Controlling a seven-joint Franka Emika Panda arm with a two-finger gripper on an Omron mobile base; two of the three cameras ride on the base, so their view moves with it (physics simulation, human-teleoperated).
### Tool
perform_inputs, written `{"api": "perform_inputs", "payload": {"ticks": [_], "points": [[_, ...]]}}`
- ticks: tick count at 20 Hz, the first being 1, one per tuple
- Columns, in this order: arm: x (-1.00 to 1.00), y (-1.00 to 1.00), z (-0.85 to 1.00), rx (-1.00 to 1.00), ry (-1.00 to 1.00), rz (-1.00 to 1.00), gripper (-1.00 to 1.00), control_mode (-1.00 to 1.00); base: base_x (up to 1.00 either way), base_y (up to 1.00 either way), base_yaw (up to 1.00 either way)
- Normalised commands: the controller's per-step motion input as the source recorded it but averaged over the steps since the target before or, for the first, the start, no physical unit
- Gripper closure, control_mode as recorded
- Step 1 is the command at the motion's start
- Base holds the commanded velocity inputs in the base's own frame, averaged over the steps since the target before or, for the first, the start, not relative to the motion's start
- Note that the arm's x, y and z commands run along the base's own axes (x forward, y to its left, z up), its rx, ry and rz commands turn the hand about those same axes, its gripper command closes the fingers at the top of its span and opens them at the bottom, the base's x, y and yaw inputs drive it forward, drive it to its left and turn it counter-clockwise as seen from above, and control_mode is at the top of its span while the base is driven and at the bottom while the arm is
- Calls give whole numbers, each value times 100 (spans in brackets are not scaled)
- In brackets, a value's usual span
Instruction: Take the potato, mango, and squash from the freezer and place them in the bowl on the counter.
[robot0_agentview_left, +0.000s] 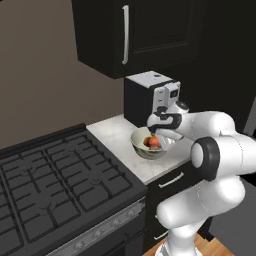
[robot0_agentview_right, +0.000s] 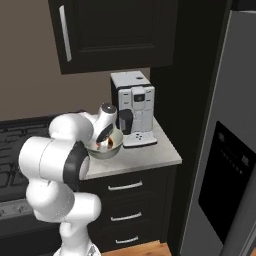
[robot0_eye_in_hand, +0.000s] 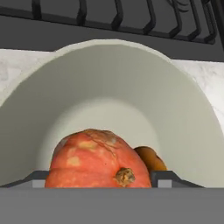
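Claw (robot0_agentview_left: 159, 139) inside bowl (robot0_eye_in_hand: 131, 87) on worktop (robot0_agentview_right: 150, 155), grasping squash (robot0_eye_in_hand: 98, 159) between fingertips; bowl floor directly beyond, orange-brown ball (robot0_eye_in_hand: 151, 158) just beside.

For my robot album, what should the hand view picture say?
Gripper holding the red-orange squash inside the cream bowl.
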Motion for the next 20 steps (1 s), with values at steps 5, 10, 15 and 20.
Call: {"api": "perform_inputs", "payload": {"ticks": [5,10,15,20], "points": [[37,0,-31,0,1,0,100,-100,0,0,0],[41,1,-34,0,4,0,-100,-100,0,0,0],[19,15,-36,0,3,0,-100,-100,0,0,0],[5,15,-22,-2,0,0,-100,-100,0,0,0]]}}
